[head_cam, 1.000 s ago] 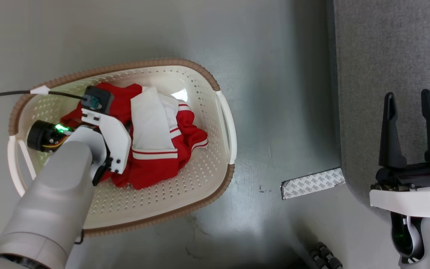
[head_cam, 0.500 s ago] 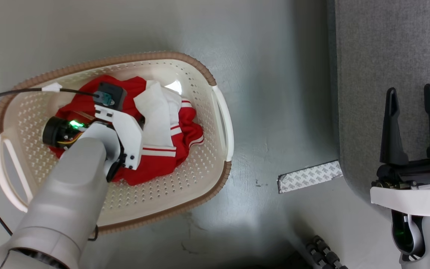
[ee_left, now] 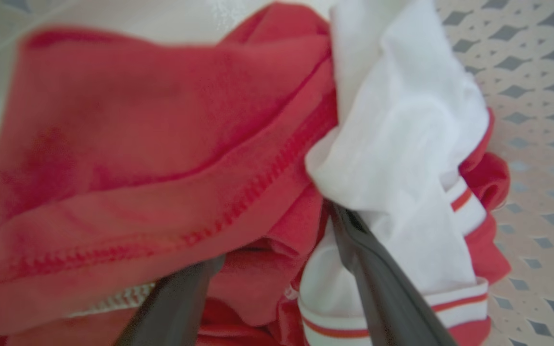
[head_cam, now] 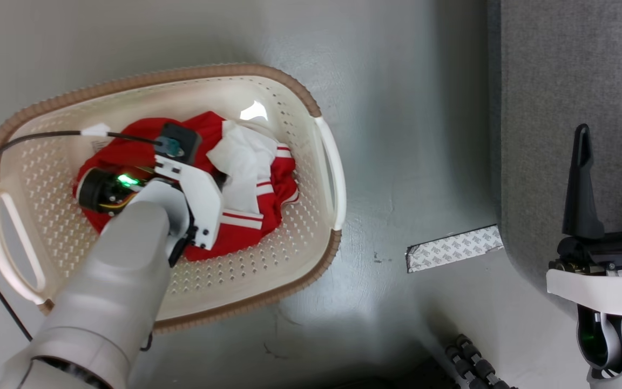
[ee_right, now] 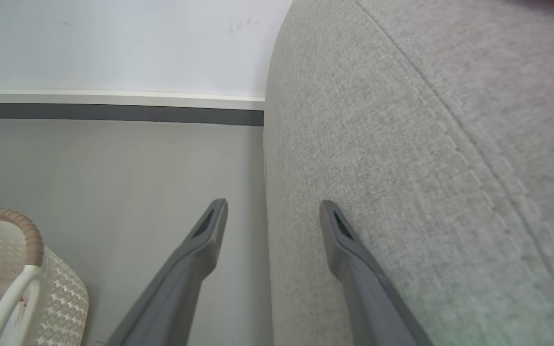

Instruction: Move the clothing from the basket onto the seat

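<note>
The clothing (head_cam: 246,237), red with white panels and stripes, lies crumpled in the basket (head_cam: 154,81) on the floor at left. My left arm reaches down into the basket, its wrist over the garment's middle. In the left wrist view my left gripper (ee_left: 277,235) is open and pushed into the clothing (ee_left: 161,144), with a red fold between its fingers and the white panel against the right finger (ee_left: 373,269). My right gripper (head_cam: 612,129) hangs open and holds nothing at the edge of the grey seat (head_cam: 559,65). In the right wrist view its fingers straddle the seat's (ee_right: 426,144) side edge.
A patch of patterned tape (head_cam: 454,255) lies on the grey floor between the basket and the seat. A black cable (head_cam: 30,138) runs across the basket's left rim to my left wrist. A dark ridged part (head_cam: 478,367) shows at the bottom edge. A wall with a dark baseboard (ee_right: 113,113) stands behind.
The head camera has shifted a little. My left wrist has sunk deeper onto the garment, and the white panel has bunched up beside it. The right gripper still stands open.
</note>
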Controlling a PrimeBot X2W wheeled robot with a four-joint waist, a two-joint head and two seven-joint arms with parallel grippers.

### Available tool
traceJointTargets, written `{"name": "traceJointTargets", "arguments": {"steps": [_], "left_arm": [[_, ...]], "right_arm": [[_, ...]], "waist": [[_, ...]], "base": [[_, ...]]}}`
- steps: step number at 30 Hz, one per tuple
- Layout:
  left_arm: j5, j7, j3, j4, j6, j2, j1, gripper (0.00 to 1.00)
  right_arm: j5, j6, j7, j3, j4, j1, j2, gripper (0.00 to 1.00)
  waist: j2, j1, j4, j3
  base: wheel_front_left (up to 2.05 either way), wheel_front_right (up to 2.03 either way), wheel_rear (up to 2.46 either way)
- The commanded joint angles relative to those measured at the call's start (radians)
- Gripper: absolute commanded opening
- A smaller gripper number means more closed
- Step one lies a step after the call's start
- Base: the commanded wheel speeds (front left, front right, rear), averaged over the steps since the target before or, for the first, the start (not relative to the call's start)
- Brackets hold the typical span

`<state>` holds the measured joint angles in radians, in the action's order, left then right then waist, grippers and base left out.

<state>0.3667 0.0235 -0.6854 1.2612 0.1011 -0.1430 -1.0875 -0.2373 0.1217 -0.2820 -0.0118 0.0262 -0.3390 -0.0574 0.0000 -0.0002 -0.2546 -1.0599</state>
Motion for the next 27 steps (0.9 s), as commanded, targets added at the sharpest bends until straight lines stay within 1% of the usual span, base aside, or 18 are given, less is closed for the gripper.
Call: {"name": "traceJointTargets", "arguments": {"steps": [1,2,3,4,9,15,21,27], "left_arm": [[-0.014,-0.004,-0.010,0.009,0.005,0.007,0.008,0.86],[-0.016,-0.009,-0.016,0.009,0.008,0.011,0.009,0.51],[-0.015,-0.013,-0.018,0.009,0.009,0.015,0.010,0.36],[-0.018,-0.017,-0.024,0.010,0.012,0.019,0.012,0.00],[-0.011,-0.038,-0.046,0.011,0.022,0.029,0.019,0.00],[0.019,-0.096,-0.038,0.009,0.026,0.041,0.021,0.00],[0.061,-0.159,-0.032,0.004,0.029,0.059,0.053,0.00],[0.103,-0.229,-0.030,-0.015,0.031,0.079,0.133,0.00]], "right_arm": [[-0.027,0.016,0.032,-0.002,-0.089,0.036,0.013,1.00],[-0.024,0.016,0.032,0.001,-0.089,0.040,0.013,1.00],[-0.022,0.016,0.032,0.003,-0.087,0.042,0.013,1.00],[-0.020,0.016,0.032,0.004,-0.088,0.043,0.013,1.00],[-0.013,0.016,0.032,0.001,-0.094,0.035,0.013,1.00],[0.000,0.016,0.032,0.002,-0.095,0.013,0.013,1.00],[0.030,0.015,0.023,0.018,-0.098,0.013,0.010,1.00],[0.047,0.011,0.018,0.040,-0.124,0.035,0.006,1.00]], "waist": [[0.0000,0.0002,0.003,-0.002],[0.0000,0.0002,0.004,-0.002],[0.0000,0.0002,0.005,-0.003],[0.0000,0.0002,0.006,-0.003],[0.0000,0.0002,0.007,0.001],[0.0000,0.0002,0.018,0.038],[0.0000,0.0002,0.059,0.137],[0.0000,0.0002,0.100,0.288]], "base": [[0.00,0.00,0.00],[0.00,0.00,0.00],[0.00,0.00,0.00],[0.00,0.00,0.00],[0.00,0.00,0.00],[0.00,0.00,0.00],[0.00,0.00,0.00],[0.00,0.00,0.00]]}}
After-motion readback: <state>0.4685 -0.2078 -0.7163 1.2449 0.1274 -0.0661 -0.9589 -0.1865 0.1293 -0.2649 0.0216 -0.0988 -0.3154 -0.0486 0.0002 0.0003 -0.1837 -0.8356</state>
